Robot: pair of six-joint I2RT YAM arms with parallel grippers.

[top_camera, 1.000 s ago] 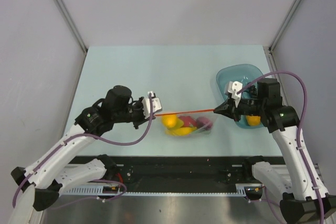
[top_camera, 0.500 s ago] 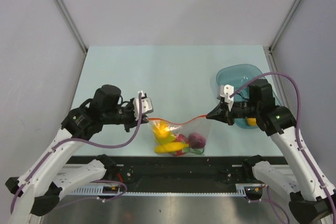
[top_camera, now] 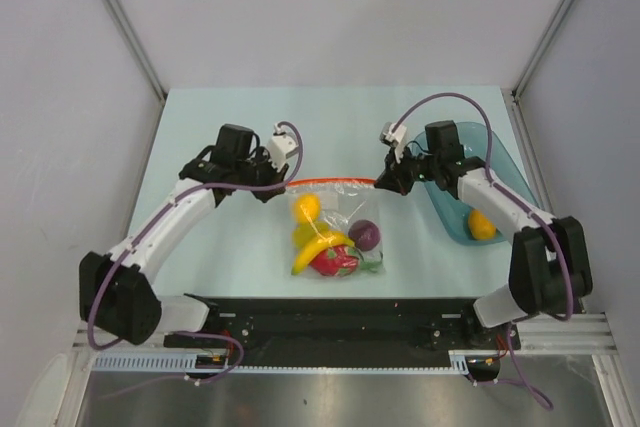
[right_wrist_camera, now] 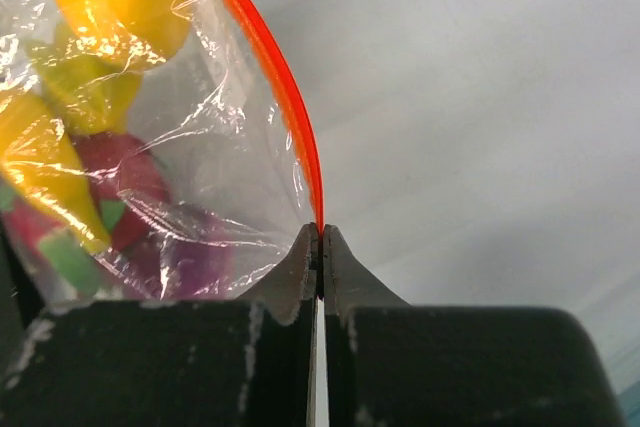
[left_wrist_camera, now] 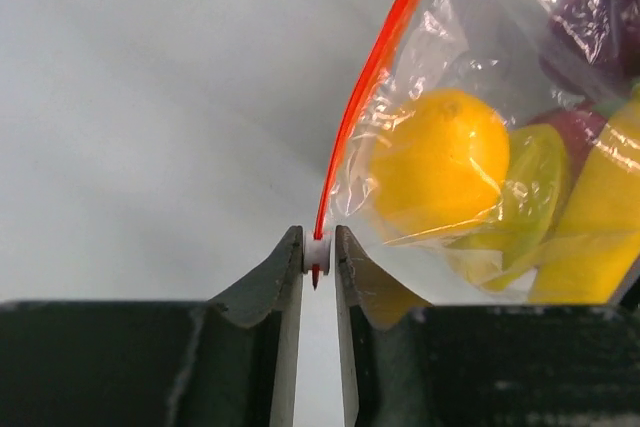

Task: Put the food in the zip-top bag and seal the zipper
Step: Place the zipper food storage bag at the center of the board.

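Stretching left to right between the two grippers, the zipper (top_camera: 330, 183) is seen as a thin orange-red line along the far edge of the zip-top bag (top_camera: 345, 219). The bag is held up by its zipper edge over the middle of the pale table (top_camera: 220, 137), with its body reaching toward the arm bases. The left gripper (top_camera: 285, 185) is closed on the left end of the strip, where a small white piece is pinched between the jaws in the left wrist view. The right gripper (top_camera: 381, 185) is closed on the right end, its jaws shut tight on the strip in the right wrist view. From each gripper the strip runs straight away toward the other, so its long axis lies along the line joining them, and neither arm is nearer than the other. Inside the bag, on the near side of the strip, the food is gathered: a yellow round fruit (top_camera: 307, 208), a banana (top_camera: 315, 250), a purple ball (top_camera: 365, 234) and a red piece (top_camera: 335, 261). One orange fruit (top_camera: 481, 225) lies apart in the teal bowl (top_camera: 500, 162) to the right, outside the bag. Whether the strip is pressed shut along its whole length cannot be told. It is judged that any sealing stroke would have to travel along this left-to-right line.
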